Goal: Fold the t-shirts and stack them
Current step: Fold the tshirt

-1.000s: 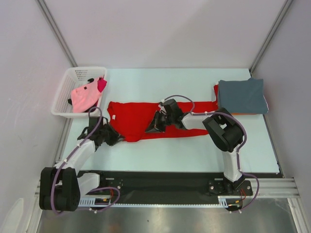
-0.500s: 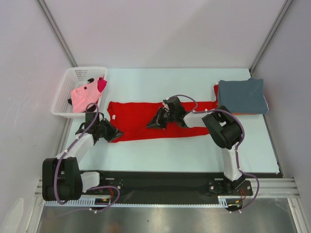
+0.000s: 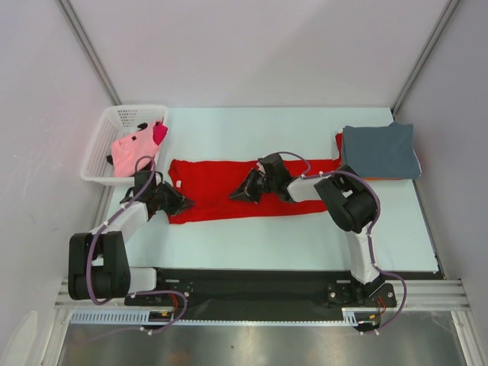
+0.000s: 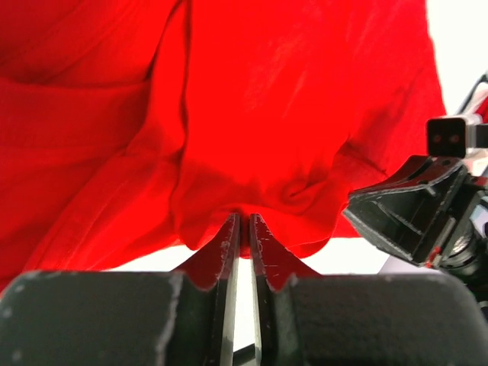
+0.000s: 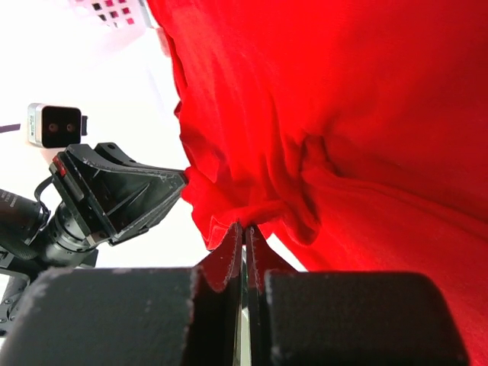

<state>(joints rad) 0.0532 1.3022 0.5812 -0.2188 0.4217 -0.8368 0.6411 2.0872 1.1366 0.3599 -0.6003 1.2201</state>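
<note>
Over the last second, the near long edge of the red t-shirt (image 3: 213,191) has hardly changed, the cloth still lying in a narrow band on the bench (image 3: 252,130); both arms have reached farther out over it. Taking the white basket (image 3: 122,116) as marker, the shirt starts just beside it on the right, collar end nearest. Its long axis runs straight away from the basket toward a folded grey-blue t-shirt (image 3: 379,150), which lies well apart from the basket. A pink t-shirt (image 3: 131,152) is heaped inside the basket.

The left pincer (image 3: 183,203) sits at the shirt's basket end, its fingers (image 4: 227,244) a sliver apart with a pucker of red cloth at their tips; whether they bite on it cannot be told. The right pincer (image 3: 235,195), farther from the basket at about mid-length, is pressed together on a bunched fold of the same edge.

Judging by this lie, any end-to-end fold would travel along that long axis, and the left arm is the nearer to the collar end. No brand, label or lettering can be read.
</note>
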